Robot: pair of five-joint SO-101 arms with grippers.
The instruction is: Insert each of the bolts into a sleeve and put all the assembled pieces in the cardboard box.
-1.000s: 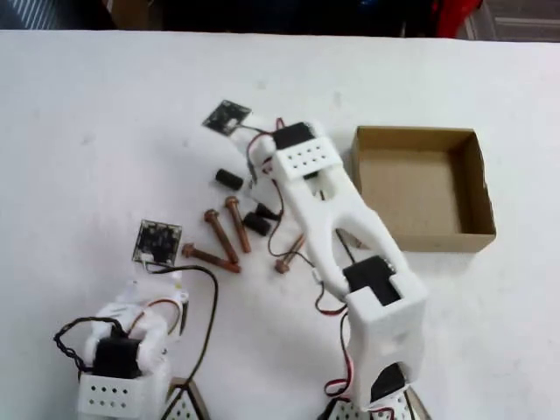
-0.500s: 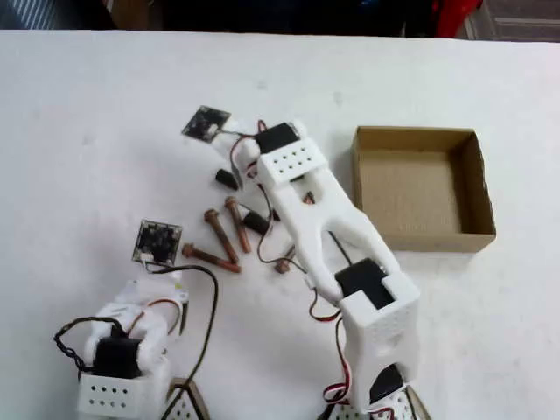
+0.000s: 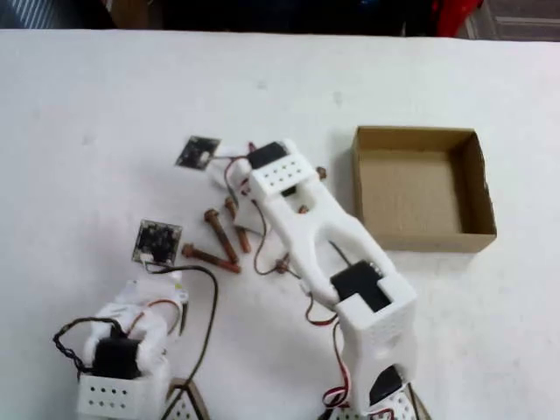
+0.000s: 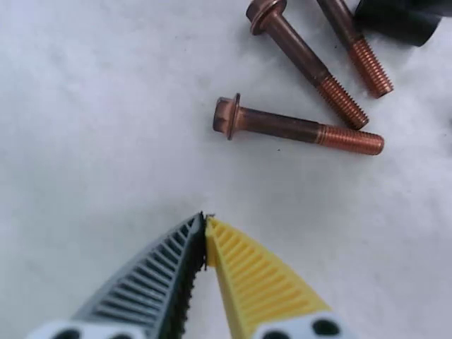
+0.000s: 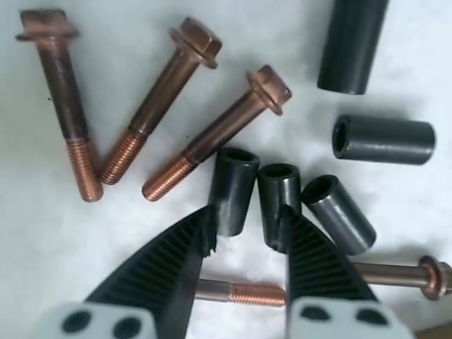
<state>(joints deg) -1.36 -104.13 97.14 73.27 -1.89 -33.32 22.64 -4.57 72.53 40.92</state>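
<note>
Right hand (image 5: 247, 233): open, gripping nothing; jaws spread low over two sleeves (image 5: 233, 187) lying side by side and touching.
Left hand (image 4: 205, 220): closed on nothing, tips together, poised above bare worktop (image 4: 85, 106) toward the near edge, left of the middle; one bolt (image 4: 296, 131) just beyond the tips.
Other sleeves (image 5: 383, 139): three more, one just beside the pair, two apart from it; none seen with a bolt in it.
Bolts (image 5: 215, 138): three fanned beside the sleeves, two more (image 5: 395, 272) lying under the right hand; all around the worktop's middle.
Risk: likely pinching both touching sleeves at once, or rolling one aside, because of the jaws straddling the pair; possible knock to the other two bolts on descent; grip near a sleeve's end, hence tilt and a misaligned bore for insertion.
Cardboard box (image 3: 426, 241): open-topped, toward the right edge of the worktop, close beside the nearest bolt; nothing seen inside, no assembled piece yet.
</note>
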